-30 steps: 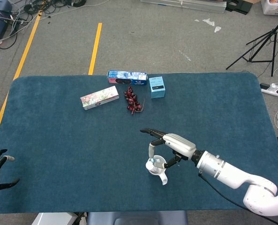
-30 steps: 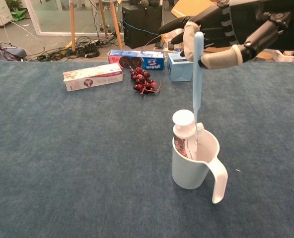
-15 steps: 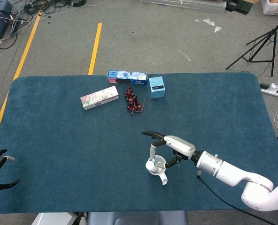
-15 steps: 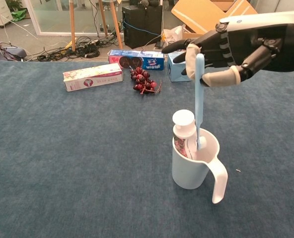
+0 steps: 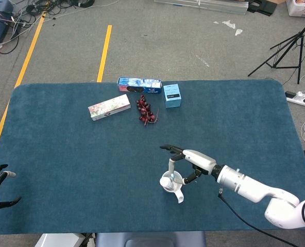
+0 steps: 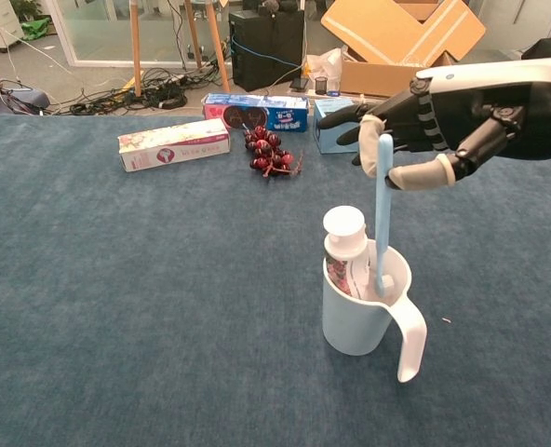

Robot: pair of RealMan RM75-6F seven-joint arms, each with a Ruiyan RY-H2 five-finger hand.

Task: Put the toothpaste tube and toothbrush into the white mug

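Lowered since earlier: my right hand (image 6: 443, 121) pinches the light-blue plastic toothbrush (image 6: 382, 214) upright, head inside the white mug (image 6: 359, 321) beside the white-capped toothpaste tube (image 6: 344, 237); release is straight down.

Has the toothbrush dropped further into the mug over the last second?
Yes. The toothbrush, held by the right hand, has sunk lower against the white mug rim.

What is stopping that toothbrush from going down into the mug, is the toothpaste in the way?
Nothing visible blocks it. The right hand holds the toothbrush upright with its lower end already inside the white mug. The toothpaste tube stands in the mug's left side, beside the brush.
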